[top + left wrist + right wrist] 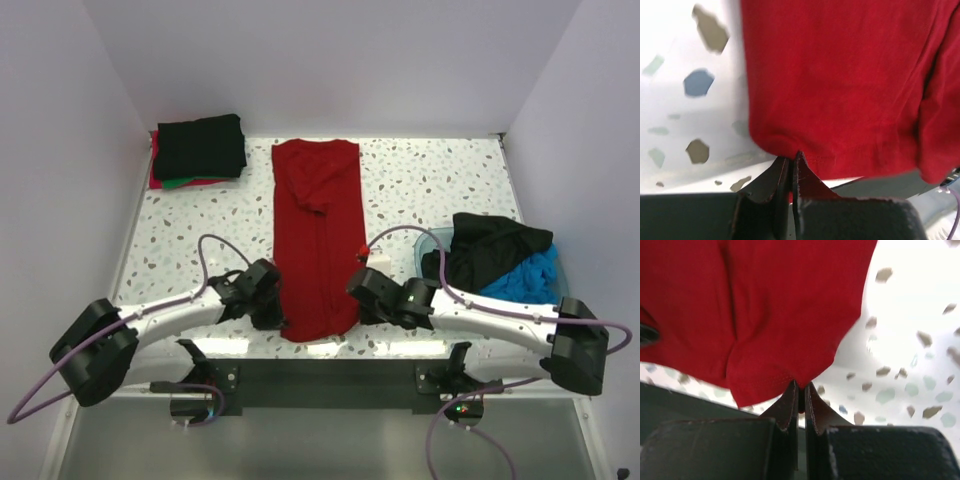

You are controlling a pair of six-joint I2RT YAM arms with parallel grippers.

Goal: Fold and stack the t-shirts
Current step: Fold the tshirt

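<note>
Now left pincer (790,161) and right pincer (801,390) pinch the red t-shirt (315,230) hem; next, probably lift evenly, fold forward.

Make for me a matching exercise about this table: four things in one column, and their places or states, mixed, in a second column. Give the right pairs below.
Things:
1. red t-shirt
2. black t-shirt
3. blue t-shirt
4. left gripper

Places or states:
A. inside the teal basin, on the right
B. folded, at the far left corner
C. shut on the near hem of the red t-shirt
D. lying as a long strip in the middle

Pairs: 1-D, 2-B, 3-A, 4-C
</note>
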